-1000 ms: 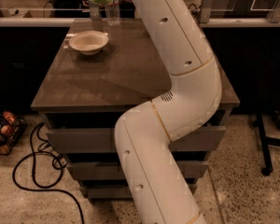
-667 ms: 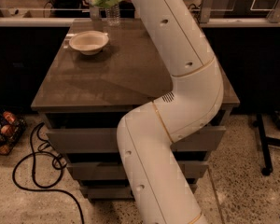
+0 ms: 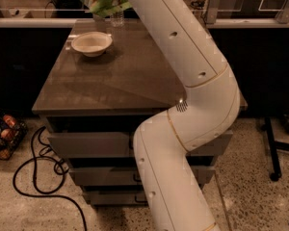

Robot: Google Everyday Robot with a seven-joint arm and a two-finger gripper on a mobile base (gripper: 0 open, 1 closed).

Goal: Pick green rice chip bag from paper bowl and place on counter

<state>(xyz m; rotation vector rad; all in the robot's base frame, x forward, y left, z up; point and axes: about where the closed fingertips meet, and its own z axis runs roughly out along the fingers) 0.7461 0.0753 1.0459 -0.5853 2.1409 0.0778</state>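
claw – past top edge | green rice chip bag [image 3: 105,1] – above paper bowl [image 3: 91,42]

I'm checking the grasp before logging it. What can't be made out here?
Camera view:
The gripper: past the top edge above the chip bag, not visible.
The chip bag: upper part cut off by that edge.
The counter: right side hidden behind the arm.

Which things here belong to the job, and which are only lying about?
Job: green rice chip bag, held up at the top edge; paper bowl; counter; gripper, cut off above the bag.
Lying about: glass; basket; cable.
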